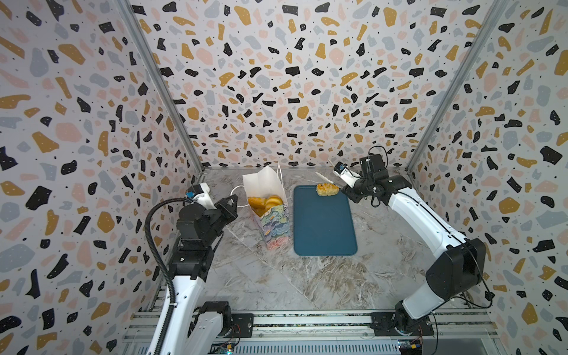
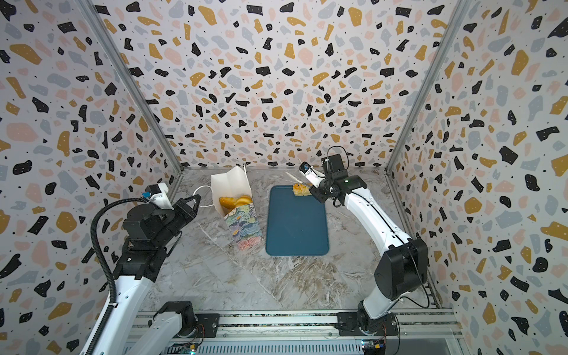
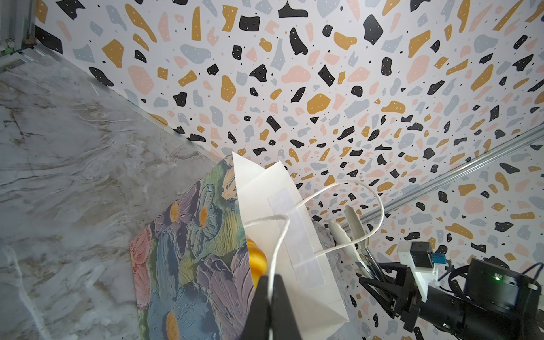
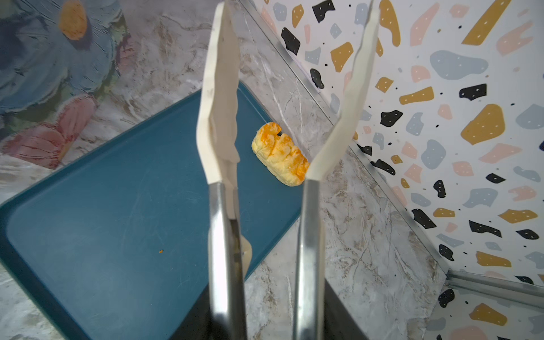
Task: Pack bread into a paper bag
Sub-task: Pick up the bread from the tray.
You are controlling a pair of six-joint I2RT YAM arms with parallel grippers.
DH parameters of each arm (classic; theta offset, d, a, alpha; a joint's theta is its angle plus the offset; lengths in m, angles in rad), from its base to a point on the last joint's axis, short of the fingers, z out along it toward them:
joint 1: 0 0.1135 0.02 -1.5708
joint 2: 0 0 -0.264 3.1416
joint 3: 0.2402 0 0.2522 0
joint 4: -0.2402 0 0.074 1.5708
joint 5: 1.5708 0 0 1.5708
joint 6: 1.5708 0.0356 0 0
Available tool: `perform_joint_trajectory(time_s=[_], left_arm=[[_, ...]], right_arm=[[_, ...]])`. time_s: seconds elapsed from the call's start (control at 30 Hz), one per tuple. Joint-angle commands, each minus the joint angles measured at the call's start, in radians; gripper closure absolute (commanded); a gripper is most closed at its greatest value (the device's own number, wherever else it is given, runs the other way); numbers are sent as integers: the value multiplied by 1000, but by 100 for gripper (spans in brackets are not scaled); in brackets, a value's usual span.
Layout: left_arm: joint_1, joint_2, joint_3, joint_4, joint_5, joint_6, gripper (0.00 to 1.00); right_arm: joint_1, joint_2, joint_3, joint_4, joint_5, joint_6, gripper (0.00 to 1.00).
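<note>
The paper bag (image 1: pixel 271 229) (image 2: pixel 243 226) stands upright left of the tray, its white mouth open, with golden bread (image 1: pixel 265 203) (image 2: pixel 235 201) (image 3: pixel 258 259) inside. My left gripper (image 1: pixel 234 199) (image 3: pixel 269 284) is shut on the bag's near cord handle (image 3: pixel 279 235). A small crumb-topped piece (image 1: pixel 327 189) (image 2: pixel 301 189) (image 4: pixel 279 154) lies on the tray's far side, at the rim. My right gripper (image 1: pixel 347 190) (image 4: pixel 265 321) is shut on metal tongs (image 4: pixel 220 88). Their cream blades are spread apart above that piece with nothing between them.
The dark-teal tray (image 1: pixel 322 227) (image 2: pixel 296 227) (image 4: pixel 117 191) lies flat at the middle of the marble table, bare apart from the small piece and a crumb. The back wall is close behind the bag and the tongs. The side walls hem in both arms.
</note>
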Motion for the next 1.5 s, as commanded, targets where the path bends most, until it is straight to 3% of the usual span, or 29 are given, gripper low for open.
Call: perform_joint_trajectory(time_s=[0.0, 0.7, 1.47], left_arm=[[3, -3, -4, 29, 2, 3, 100], [3, 38, 7, 29, -7, 11, 100], [3, 59, 17, 30, -14, 13, 100]], right_arm=[[-23, 20, 57, 10, 9, -61, 52], [-133, 226, 84, 27, -56, -149, 49], [-188, 306, -33, 76, -120, -138, 47]])
